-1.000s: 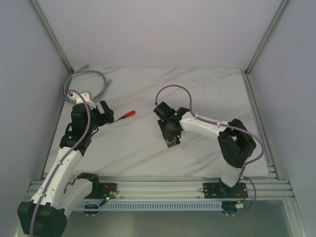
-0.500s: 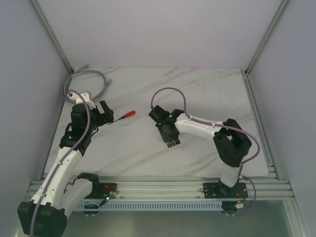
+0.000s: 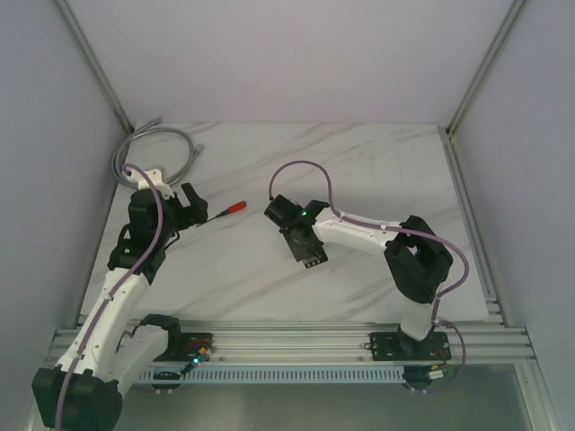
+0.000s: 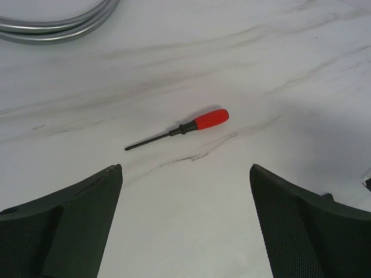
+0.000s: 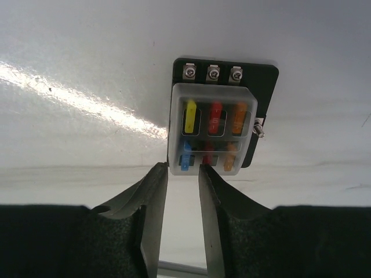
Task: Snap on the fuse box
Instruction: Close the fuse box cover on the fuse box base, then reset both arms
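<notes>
Black square plastic fuse box (image 5: 265, 92) sits just ahead of right gripper (image 5: 182, 169), frosted clear plastic cover (image 5: 211, 127) resting on top. Jaws nearly together, pinching nothing. Looks like press-down step; next: tips onto cover, push till it clicks. Left gripper (image 4: 185, 171) spread, idle.

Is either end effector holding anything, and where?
Nothing held. Left end effector: open, empty. Right end effector: narrow empty gap, tips at the near edge of the fuse box.
</notes>
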